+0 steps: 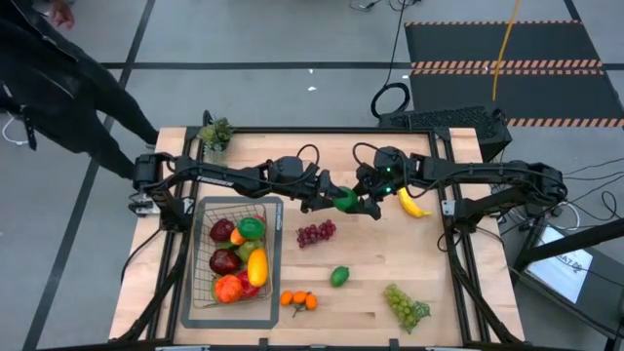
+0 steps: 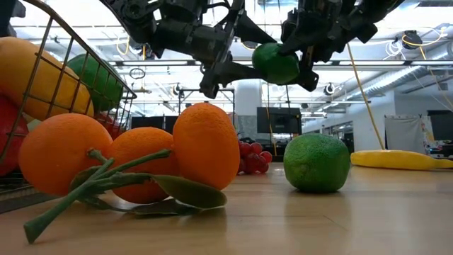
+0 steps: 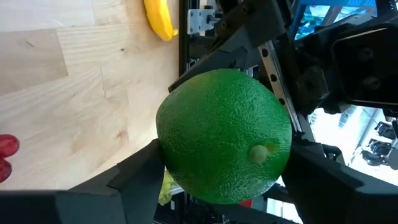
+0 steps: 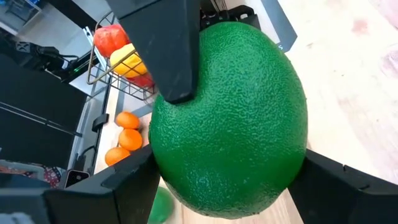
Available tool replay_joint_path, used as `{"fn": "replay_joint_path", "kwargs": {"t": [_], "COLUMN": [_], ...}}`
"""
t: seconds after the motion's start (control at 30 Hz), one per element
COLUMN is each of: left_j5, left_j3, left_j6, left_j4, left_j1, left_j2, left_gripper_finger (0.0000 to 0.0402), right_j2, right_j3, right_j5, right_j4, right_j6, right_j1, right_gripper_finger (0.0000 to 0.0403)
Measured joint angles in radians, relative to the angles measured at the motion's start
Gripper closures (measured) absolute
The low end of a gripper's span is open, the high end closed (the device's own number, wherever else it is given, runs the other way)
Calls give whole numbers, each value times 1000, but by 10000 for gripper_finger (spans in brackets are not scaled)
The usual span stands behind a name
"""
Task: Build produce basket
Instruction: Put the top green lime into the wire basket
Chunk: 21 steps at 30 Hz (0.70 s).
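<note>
High view shows both tools, left tool (image 1: 330,199) and right tool (image 1: 362,202), clamped on one lime (image 1: 345,201) mid-table, above bare wood.

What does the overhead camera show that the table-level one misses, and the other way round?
Only the high view shows the green grapes, the potted sprig, a person's dark sleeve beside the table, and the wire basket whole, with its fruit. Only the low view shows that the held lime hangs well clear of the tabletop, and the room behind. Both show the left claw and right claw meeting at that lime, plus the oranges, second lime, purple grapes and banana.
</note>
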State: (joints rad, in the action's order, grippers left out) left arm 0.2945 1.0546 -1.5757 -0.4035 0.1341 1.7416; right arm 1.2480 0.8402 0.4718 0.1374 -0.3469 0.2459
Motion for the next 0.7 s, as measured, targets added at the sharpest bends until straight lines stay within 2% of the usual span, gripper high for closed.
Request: {"fn": "replay_joint_path", "kwargs": {"t": [0.13,0.33,0.5,0.7], "left_j5": [-3,3,26,47], "left_j3": [0,0,0,0], "left_j6": [0,48,59,58], "left_j4": [-3,-26,-95,-207], "left_j1": [0,1,11,16], "left_j2": [0,-1,-2,-5], "left_gripper_finger": [121,100,103,120], "right_j2": [0,-25,-85,-191], "right_j3": [0,0,0,0], "right_j5": [0,27,31,83], "right_j4": [-1,-1,23,39], "right_j6": [0,-1,-33,-78], "right_j1": [0,1,8,16], "right_gripper_finger": [101,67,41,35]}}
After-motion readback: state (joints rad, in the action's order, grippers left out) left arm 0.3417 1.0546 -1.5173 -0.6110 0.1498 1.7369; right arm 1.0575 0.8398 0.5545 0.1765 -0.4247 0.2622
